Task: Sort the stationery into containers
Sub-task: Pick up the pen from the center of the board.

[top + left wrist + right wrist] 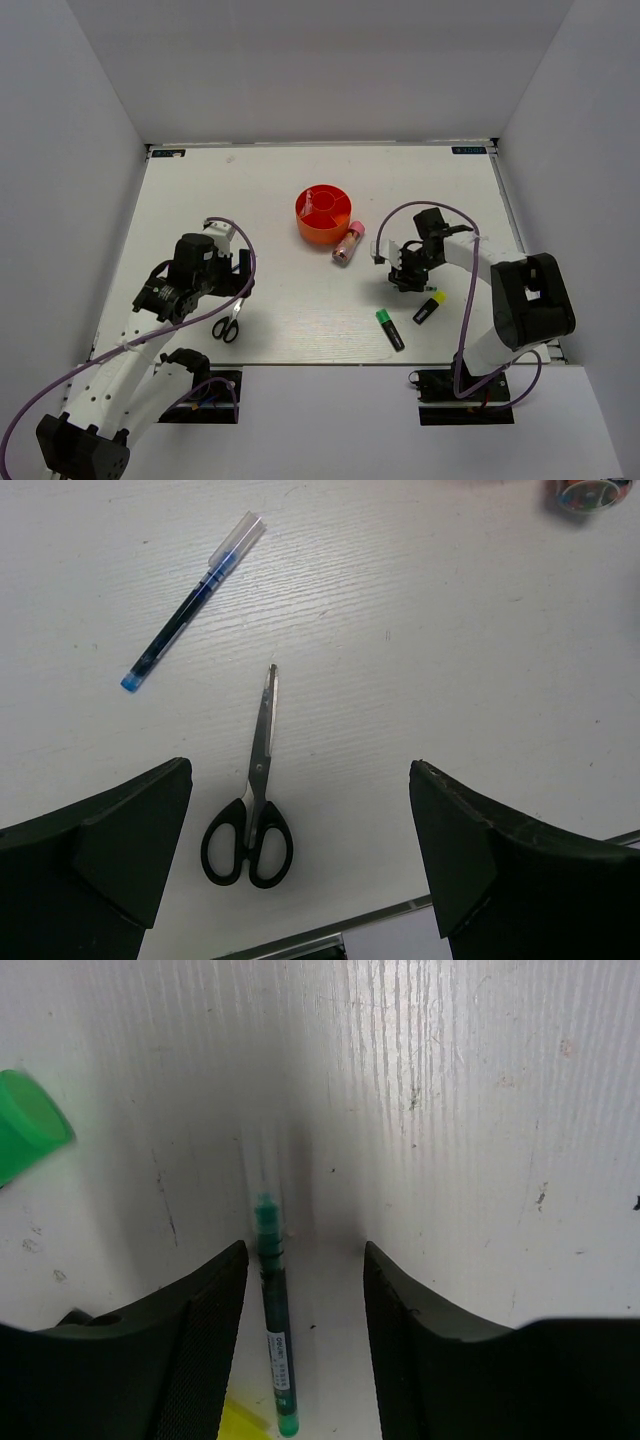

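The left arm [133, 366] and right arm [482, 253] are white, black-jointed, with purple cables [430, 205].

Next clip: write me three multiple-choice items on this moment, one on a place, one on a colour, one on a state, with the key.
1. The pink-capped tube lies: A inside the orange tub; B on the table beside the orange tub; C between the fingers of the left end effector.
2. The thin pen between the fingers of the right end effector is: A green; B red; C yellow.
3. The left end effector is: A shut on the scissors; B wide open over the scissors; C shut on nothing.
Key: 1 B, it rests on the table just right of the tub; 2 A, the right wrist view shows it green; 3 B, its fingers stand far apart, the scissors flat below.
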{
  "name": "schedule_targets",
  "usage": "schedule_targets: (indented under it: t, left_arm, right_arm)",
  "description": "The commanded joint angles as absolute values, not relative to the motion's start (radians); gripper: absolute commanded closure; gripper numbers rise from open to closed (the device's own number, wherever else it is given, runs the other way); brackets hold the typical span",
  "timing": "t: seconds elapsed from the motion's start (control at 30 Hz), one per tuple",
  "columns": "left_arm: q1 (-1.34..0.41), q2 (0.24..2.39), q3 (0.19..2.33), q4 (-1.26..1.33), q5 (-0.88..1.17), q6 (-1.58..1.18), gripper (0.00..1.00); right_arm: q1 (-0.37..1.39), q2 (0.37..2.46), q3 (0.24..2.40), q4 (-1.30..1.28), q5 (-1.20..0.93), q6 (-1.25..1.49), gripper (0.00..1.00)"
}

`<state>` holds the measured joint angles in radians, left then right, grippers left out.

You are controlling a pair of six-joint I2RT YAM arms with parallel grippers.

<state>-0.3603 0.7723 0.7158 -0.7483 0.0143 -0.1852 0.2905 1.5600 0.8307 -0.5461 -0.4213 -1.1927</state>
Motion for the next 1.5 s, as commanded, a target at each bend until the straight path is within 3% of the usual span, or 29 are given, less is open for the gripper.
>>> schedule_targets:
  t: [0.0,0.2,0.5,0.63,1.23,1.47]
  left_arm:
    - [-0.365,0.758,0.723,-0.739,0.006,-0.176,0.00]
    - [-0.365,0.753,0.719,-0.741,0.005,-0.178,0.00]
    - [-0.365,0.753,0.718,-0.742,0.006,-0.176,0.00]
    - [-0.365,0.756,0.716,-0.744,-0.020,-0.175,0.00]
    - [-0.364,0.772,0.712,-0.741,-0.040,-0.169,0.00]
    - [-0.365,0.778,0.703,-0.738,-0.055,-0.166,0.00]
  right_arm:
    - [0.311,1.588,0.813,-0.517,-0.379,-1.203,0.48]
    - [0.331,1.612,0.798,-0.528,-0.348,-1.212,0.54]
    - [0.334,1.646,0.813,-0.642,-0.344,-1.252,0.90]
    - [0.331,1.674,0.893,-0.729,-0.364,-1.233,1.00]
    - [0.333,1.608,1.153,-0.796,-0.426,-0.976,1.00]
    - [0.334,1.667,1.411,-0.718,-0.477,-0.743,1.00]
